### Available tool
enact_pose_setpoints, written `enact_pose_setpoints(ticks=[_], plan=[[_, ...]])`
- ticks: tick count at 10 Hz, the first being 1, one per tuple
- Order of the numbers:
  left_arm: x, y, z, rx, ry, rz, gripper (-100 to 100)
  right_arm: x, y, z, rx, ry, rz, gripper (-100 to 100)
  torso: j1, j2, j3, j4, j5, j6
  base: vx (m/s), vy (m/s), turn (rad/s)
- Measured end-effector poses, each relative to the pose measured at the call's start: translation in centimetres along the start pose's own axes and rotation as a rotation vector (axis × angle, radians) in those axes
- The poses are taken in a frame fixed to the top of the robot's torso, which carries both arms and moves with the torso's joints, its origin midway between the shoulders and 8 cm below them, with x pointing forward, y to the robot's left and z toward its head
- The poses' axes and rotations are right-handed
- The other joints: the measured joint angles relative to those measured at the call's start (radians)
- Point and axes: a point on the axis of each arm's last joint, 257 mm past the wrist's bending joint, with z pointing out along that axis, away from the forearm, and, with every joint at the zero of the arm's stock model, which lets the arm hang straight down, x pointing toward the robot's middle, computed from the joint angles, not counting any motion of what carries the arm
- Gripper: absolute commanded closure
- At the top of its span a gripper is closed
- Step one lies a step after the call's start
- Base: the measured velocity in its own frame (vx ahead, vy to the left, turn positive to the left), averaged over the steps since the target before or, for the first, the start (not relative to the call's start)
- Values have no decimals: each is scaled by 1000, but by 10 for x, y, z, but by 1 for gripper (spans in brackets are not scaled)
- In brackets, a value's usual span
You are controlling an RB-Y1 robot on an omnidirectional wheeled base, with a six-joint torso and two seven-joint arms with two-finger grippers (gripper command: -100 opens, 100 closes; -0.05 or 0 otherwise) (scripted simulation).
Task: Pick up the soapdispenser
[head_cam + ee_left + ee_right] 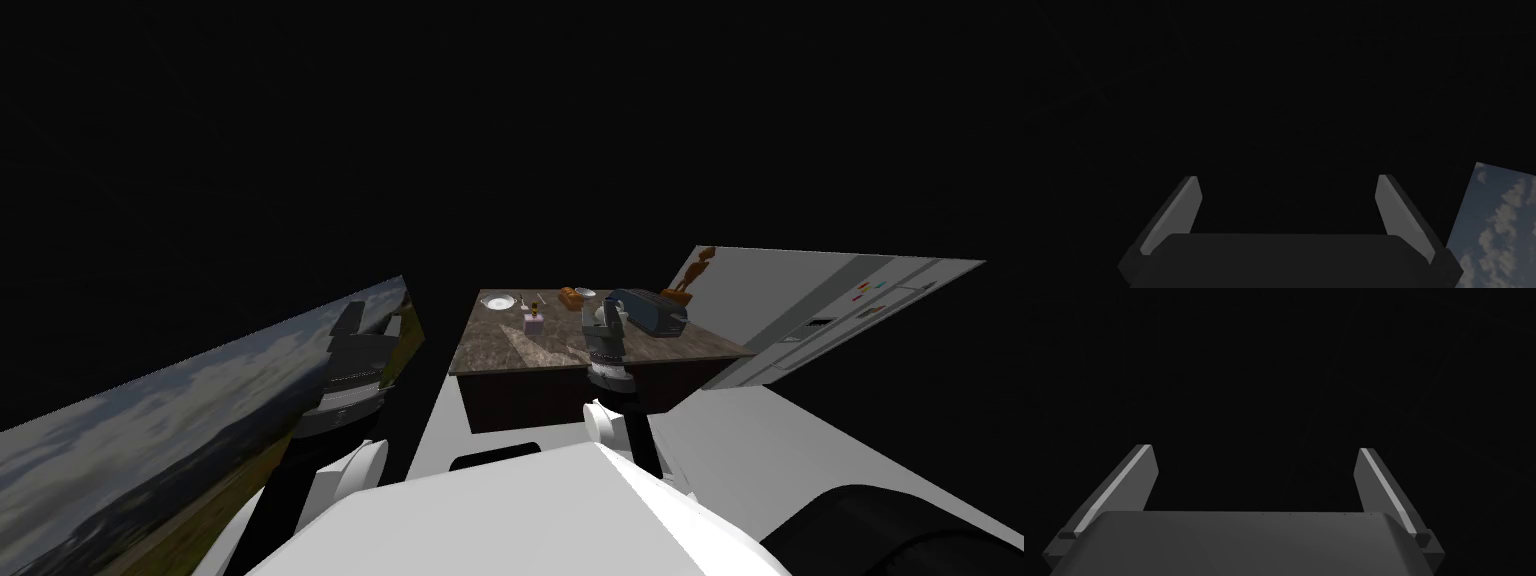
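The soap dispenser [533, 320] is a small pink block with a thin yellowish pump. It stands upright near the middle of a dark marbled table top [500, 350]. My right gripper [604, 313] hovers over the table to the right of the dispenser, apart from it. In the right wrist view the right gripper [1254, 448] is open, with only a black area between its fingers [1131, 478]. My left gripper [347, 318] is raised off to the table's left, in front of a sky-and-field panel [200, 420]. Its wrist view shows the left gripper [1286, 177] open and empty.
On the table are a white plate [497, 302], a bread loaf [570, 297], a small bowl [585, 293] and a dark blue toaster [652, 311]. A brown figurine [692, 274] stands at the far right corner. A white fridge [850, 305] lies to the right. Black area surrounds everything.
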Motion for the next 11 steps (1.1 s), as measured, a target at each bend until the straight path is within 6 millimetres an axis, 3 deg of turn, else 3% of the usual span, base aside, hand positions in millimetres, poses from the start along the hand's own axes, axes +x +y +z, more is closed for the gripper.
enact_pose_setpoints(ticks=[3,5,11], plan=[[0,0,0,0,0,0,0,15,-28,-14,82,105,-28,-100,-6,4,2,1,-1,0,-54,-85,20],[0,0,0,0,0,0,0,21,-57,-32,166,178,-48,-100,-8,4,2,1,-2,0,-49,-92,9],[0,0,0,0,0,0,0,26,-114,-77,363,345,-107,-100,-4,4,2,1,-1,0,-59,-62,9]])
